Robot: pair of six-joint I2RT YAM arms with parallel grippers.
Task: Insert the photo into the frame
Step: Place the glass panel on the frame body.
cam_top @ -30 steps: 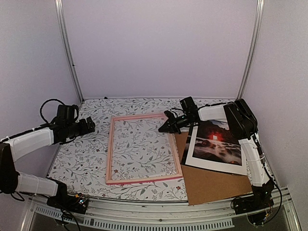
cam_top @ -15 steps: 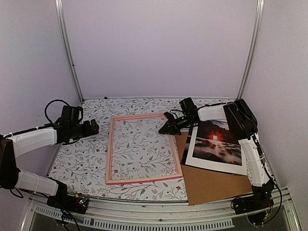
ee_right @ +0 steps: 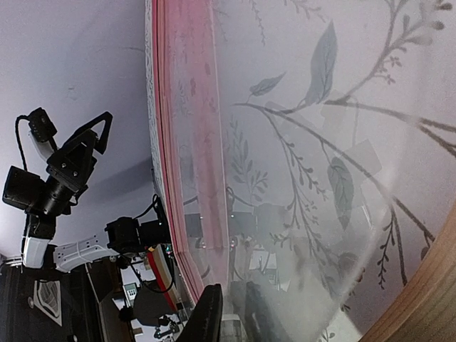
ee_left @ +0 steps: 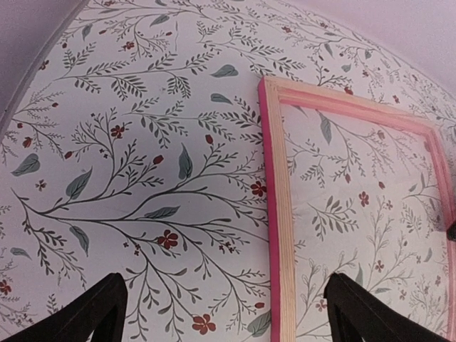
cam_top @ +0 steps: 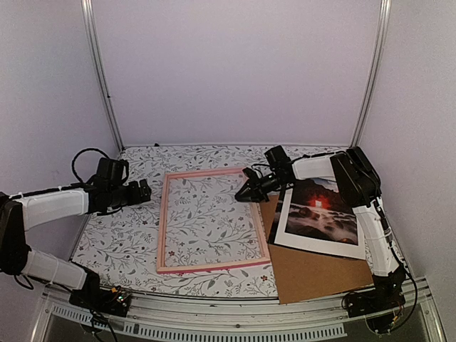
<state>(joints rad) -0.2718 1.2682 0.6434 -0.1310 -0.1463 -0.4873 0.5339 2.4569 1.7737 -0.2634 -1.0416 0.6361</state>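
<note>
While my left hand (cam_top: 145,191) hangs spread wide over the counter (cam_top: 117,239) left of the frame (cam_top: 161,228), my right hand (cam_top: 242,191) sits at its far right corner, perhaps touching; it is nearly closed, though whether it is opening, I cannot tell; the photo (cam_top: 317,214) lies outside, on a brown board (cam_top: 306,274).

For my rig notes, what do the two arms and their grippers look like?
The left arm and right arm have white link shells with black joints. A black cable loops above the left wrist; another trails by the right base. The left gripper and right gripper are black, each with two tapered fingers.
</note>
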